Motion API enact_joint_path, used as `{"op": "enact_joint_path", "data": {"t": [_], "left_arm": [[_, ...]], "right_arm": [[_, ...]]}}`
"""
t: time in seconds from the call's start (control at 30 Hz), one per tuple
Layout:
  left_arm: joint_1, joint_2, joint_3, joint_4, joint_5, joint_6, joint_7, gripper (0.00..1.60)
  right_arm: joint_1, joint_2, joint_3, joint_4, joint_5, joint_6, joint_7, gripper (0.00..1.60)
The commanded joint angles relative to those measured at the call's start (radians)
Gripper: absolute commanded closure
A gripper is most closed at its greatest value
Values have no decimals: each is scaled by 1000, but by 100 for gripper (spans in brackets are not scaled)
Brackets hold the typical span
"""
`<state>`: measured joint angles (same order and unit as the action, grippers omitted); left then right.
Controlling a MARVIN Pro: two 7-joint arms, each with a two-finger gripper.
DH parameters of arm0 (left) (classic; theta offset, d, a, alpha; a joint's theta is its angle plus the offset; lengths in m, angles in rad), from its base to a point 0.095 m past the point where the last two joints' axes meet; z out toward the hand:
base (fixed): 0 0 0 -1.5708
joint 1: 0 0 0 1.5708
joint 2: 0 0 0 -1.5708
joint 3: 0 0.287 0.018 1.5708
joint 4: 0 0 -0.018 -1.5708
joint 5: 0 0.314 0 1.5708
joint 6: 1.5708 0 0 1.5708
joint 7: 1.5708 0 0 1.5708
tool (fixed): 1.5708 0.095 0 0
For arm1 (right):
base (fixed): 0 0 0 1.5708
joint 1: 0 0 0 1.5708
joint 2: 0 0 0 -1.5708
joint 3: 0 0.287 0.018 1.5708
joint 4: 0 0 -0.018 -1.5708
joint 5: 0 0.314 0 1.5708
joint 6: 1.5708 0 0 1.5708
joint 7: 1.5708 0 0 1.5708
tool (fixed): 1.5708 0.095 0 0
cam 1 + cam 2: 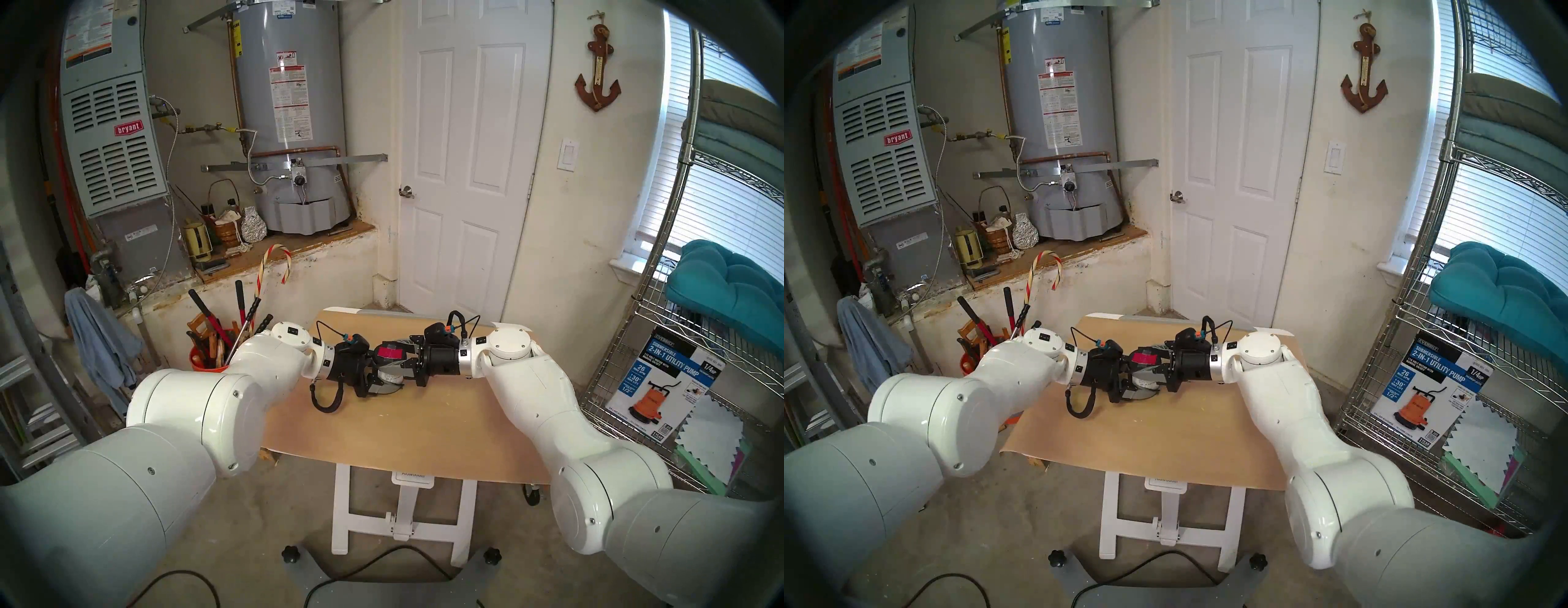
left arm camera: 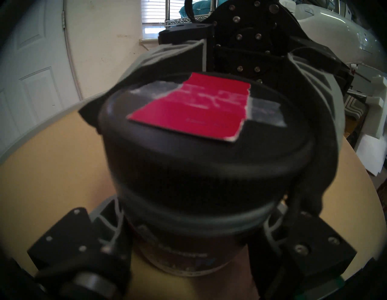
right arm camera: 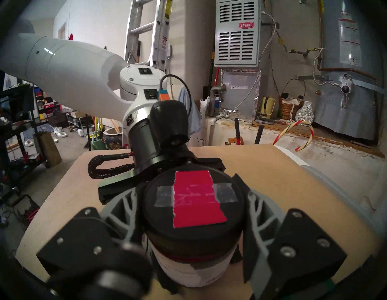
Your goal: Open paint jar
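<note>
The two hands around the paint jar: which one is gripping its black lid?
The right hand: its fingers clamp the black lid from both sides. The left hand grips lower, on the paint jar, at its white labelled body.

A tan table top (image 1: 407,424) is lying beneath the jaws. Beyond them a white door (image 1: 471,161) is standing shut, a grey water heater (image 1: 292,114) is sitting further left, and a boxed utility pump (image 1: 662,390) is leaning far right.
</note>
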<state>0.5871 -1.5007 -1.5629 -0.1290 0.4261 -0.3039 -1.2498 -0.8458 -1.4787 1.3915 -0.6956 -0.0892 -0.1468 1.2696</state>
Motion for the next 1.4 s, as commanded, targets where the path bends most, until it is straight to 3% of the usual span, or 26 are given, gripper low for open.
{"op": "enact_joint_path", "data": {"t": [0.0,0.13,0.37,0.87,1.27,1.37], "left_arm": [[-18,-5,-1,-11,0,-2,4,160],[-18,-5,-1,-11,0,-2,3,160],[-18,-6,-1,-11,1,-2,9,160],[-19,-6,0,-10,3,-2,15,160],[-20,-7,1,-9,4,-2,17,160],[-20,-7,1,-9,4,-2,17,160]], "right_arm": [[117,-23,-52,16,-28,-33,85,160],[144,-26,-69,36,-51,-52,126,160],[215,-34,-83,149,-59,-118,206,160],[315,-21,15,321,2,-208,214,160],[288,10,157,408,61,-300,-7,160],[279,25,200,411,62,-286,-75,160]]}}
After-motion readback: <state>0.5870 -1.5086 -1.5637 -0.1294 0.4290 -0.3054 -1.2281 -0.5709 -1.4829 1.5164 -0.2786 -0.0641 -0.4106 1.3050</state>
